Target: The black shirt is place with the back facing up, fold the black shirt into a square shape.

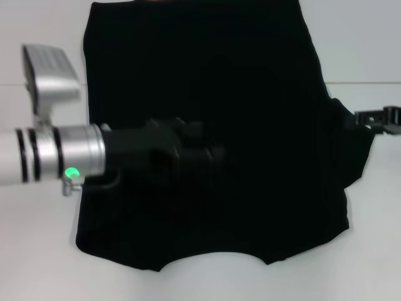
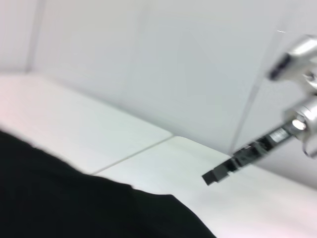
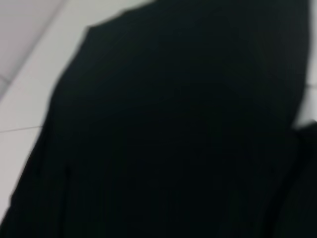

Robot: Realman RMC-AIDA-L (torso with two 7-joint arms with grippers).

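The black shirt [image 1: 238, 81] lies spread on the white table [image 1: 37, 251], with its neckline curve toward the near edge. Its right sleeve [image 1: 351, 147] sticks out, while the left side runs as a straight edge. My left gripper [image 1: 210, 157] reaches in from the left and hovers over the shirt's middle, black against the black cloth. My right gripper [image 1: 376, 119] sits just off the shirt's right side beside the sleeve, apart from the cloth. The left wrist view shows the shirt [image 2: 74, 208] and, farther off, the right gripper [image 2: 218, 174]. The shirt [image 3: 173, 129] fills the right wrist view.
White table surface surrounds the shirt on the left, right and near sides, with a seam line [image 1: 37, 84] running across it. A pale wall [image 2: 173, 59] stands behind the table in the left wrist view.
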